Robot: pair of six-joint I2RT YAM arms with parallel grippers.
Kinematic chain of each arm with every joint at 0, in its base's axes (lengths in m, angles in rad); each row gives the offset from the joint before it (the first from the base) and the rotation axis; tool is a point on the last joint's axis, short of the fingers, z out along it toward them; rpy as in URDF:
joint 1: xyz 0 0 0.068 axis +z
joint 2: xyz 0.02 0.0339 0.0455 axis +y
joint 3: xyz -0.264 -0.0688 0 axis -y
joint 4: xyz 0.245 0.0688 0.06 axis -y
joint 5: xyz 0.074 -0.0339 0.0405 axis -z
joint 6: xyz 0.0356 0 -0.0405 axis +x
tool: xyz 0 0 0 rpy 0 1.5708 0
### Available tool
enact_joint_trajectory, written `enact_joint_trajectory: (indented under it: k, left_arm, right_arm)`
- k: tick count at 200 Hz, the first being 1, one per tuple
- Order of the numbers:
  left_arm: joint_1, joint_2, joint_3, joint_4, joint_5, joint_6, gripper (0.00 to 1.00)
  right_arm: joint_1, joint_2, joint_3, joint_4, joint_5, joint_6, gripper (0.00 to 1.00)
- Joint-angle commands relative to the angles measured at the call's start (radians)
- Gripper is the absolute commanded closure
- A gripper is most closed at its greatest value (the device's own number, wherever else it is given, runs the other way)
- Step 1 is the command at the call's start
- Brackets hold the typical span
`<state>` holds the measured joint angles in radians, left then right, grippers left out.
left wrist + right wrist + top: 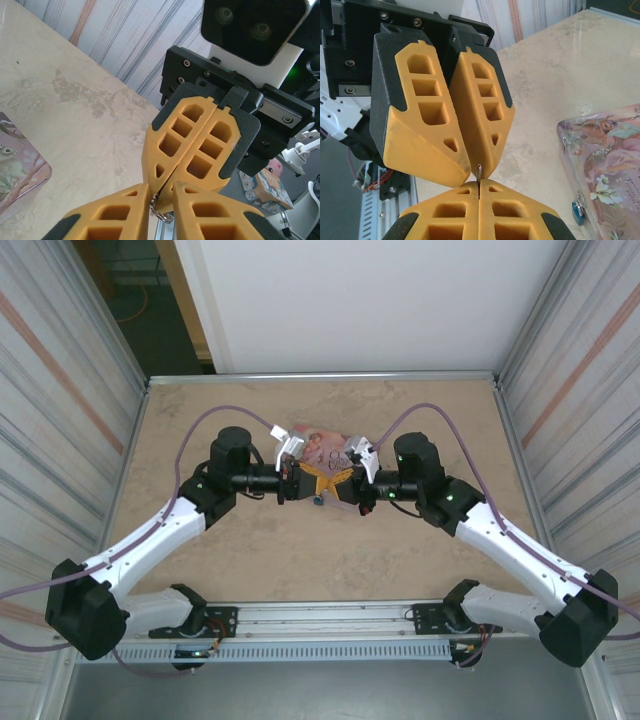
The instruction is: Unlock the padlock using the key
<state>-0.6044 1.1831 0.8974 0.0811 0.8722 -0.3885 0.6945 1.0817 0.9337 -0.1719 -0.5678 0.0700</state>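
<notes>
The right gripper (pixel 478 189) clenched the key (pixel 478 172), its end poking between the left gripper's (pixel 160 191) near-shut jaws, seemingly for a handover; whether they gripped was unclear.

Small metal ring (pixel 161 211) between left gripper (pixel 161 198) tips, facing closed right gripper (pixel 164 180)

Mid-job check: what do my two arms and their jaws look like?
Left arm and right arm: white links, black joints and motor housings, a purple cable looping to each wrist. Jaws: orange-yellow wedges with rectangular and triangular cut-outs, black backing.
</notes>
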Motion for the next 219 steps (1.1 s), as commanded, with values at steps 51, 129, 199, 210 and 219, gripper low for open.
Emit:
enact_joint_trajectory:
  k: [51,129,199,210,219]
  left_arm:
    - [-0.013,-0.005,0.032,0.046,0.002,0.012,1.00]
    - [-0.011,-0.037,0.021,0.039,-0.064,0.019,1.00]
    - [-0.012,-0.042,0.022,0.041,-0.087,0.020,1.00]
    - [-0.012,-0.043,0.020,0.040,-0.091,0.019,1.00]
    - [-0.012,-0.043,0.020,0.041,-0.093,0.020,1.00]
  right_arm:
    - [0.020,0.006,0.037,0.043,0.003,0.035,0.89]
    - [-0.076,-0.127,-0.085,0.171,-0.046,0.225,0.63]
    - [-0.060,-0.112,-0.132,0.215,-0.077,0.315,0.64]
    - [-0.056,-0.106,-0.138,0.220,-0.075,0.324,0.64]
    - [-0.053,-0.101,-0.141,0.222,-0.075,0.328,0.65]
